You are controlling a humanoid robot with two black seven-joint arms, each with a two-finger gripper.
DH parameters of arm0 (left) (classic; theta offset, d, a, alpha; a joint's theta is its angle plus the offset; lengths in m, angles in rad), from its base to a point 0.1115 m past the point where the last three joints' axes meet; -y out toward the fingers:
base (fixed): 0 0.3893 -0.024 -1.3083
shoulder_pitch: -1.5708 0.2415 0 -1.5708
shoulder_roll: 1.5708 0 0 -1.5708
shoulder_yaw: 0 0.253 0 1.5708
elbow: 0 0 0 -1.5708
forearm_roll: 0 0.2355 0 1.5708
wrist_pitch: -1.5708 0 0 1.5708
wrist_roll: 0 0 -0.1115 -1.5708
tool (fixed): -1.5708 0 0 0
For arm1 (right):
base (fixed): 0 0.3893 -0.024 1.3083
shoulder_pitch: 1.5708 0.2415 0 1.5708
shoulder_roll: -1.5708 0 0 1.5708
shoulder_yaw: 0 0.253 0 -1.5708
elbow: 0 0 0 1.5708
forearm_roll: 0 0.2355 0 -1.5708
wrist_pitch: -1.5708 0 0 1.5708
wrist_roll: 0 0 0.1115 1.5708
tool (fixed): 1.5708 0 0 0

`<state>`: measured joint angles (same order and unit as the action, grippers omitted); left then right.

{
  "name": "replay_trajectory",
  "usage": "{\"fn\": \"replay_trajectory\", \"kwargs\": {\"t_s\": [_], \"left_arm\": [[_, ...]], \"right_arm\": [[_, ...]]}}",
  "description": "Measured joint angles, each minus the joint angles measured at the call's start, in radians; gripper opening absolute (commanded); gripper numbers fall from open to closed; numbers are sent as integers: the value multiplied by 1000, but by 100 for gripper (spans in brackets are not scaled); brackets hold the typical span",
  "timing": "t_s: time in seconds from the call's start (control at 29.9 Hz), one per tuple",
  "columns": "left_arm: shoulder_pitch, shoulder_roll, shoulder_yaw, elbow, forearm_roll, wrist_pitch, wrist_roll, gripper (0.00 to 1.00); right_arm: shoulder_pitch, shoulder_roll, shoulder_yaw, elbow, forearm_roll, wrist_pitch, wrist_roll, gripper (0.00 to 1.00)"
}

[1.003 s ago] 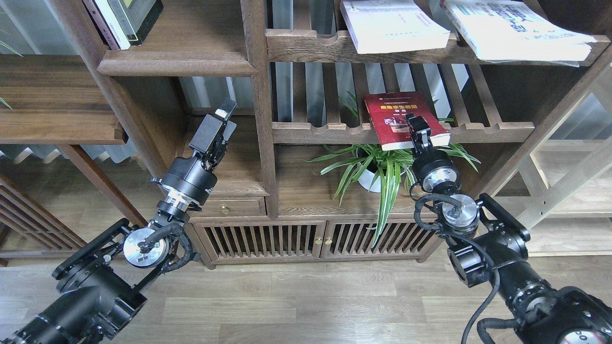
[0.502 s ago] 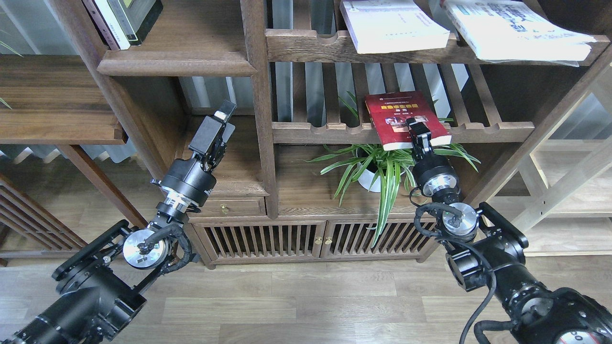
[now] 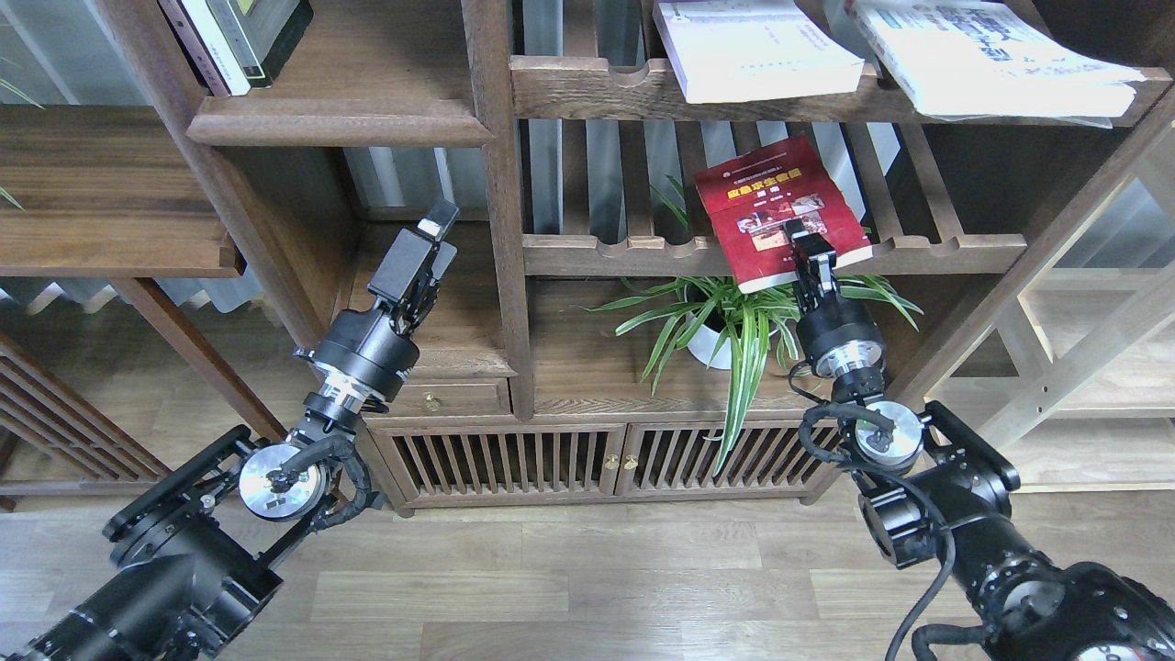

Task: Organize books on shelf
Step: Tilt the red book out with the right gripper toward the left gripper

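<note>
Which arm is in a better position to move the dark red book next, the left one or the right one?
Probably the right. The right gripper is shut on the near edge of the dark red book, which is tilted up off the slatted rack. The left gripper holds nothing and is beyond the upright post.

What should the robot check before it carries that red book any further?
1. Grip: right gripper is clamped on the lower edge of the dark red paperback with the yellow title band. Ok.
2. Book off its rack: it tilts up, far end raised, but whether its near edge clears the slatted wooden rack is unclear. Cannot tell.
3. Headroom: the upper rack with the two white paperbacks sits close above the book's top edge. Not ok.
4. Green spider plant in the white pot: its leaves crowd the right forearm. Not ok.
5. Left gripper: apart from the book, holding nothing. Ok.
</note>
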<state>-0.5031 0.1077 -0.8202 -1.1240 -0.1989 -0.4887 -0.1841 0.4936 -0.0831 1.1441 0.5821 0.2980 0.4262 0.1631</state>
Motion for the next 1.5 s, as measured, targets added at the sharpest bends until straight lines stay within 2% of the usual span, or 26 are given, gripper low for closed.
{"fn": "replay_trajectory", "kwargs": {"t_s": [0.2,0.47,0.87,1.5], "left_arm": [[0,-1,6,-5,1,0,1,99],[4,1,11,-8,1,0,0,99],[33,-2,33,-28,39,0,2,99],[63,-107,77,-11,70,0,3,99]], "right_arm": [[-45,-12,6,53,4,58,-7,5],[-123,-25,6,117,12,62,-13,4],[-262,-78,-22,314,58,63,-14,4],[-349,-68,-97,538,63,63,-11,5]]}}
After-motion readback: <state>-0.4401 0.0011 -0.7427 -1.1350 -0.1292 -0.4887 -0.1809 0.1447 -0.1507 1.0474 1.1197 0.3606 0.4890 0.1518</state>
